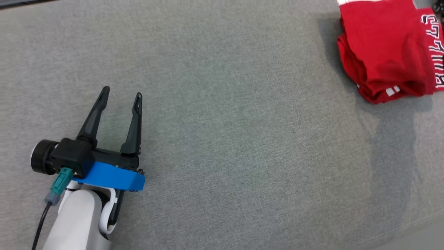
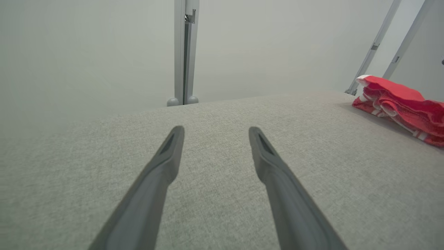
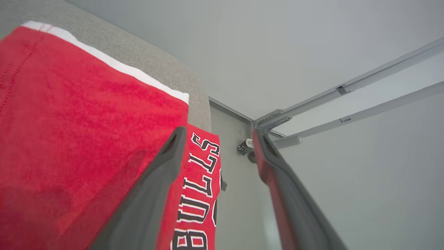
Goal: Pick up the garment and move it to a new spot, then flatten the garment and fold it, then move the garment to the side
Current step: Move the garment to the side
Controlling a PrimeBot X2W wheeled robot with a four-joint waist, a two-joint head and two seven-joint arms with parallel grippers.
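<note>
The red garment [image 1: 381, 52] lies folded in a thick bundle at the far right of the grey fabric surface [image 1: 242, 139], partly cut off by the head view's top and right edges. Its long axis runs away from the robot. A white-trimmed hem [image 3: 104, 57] is at the far end, and a rounded, layered fold faces the robot. A band of black-and-white lettering [image 3: 196, 194] runs along its right side, parallel to that axis.

The left gripper [image 1: 122, 91] sits low over bare fabric at the near left, well apart from the garment. Its 2 fingers are spread wide with nothing between them, and they point away from the robot.

The right gripper [image 3: 220, 133] is held high, off to the garment's right, its 2 fingers also spread. In its wrist view one shows against the red cloth beside the lettering, the other past the surface's edge, and neither visibly pinches any cloth.
</note>
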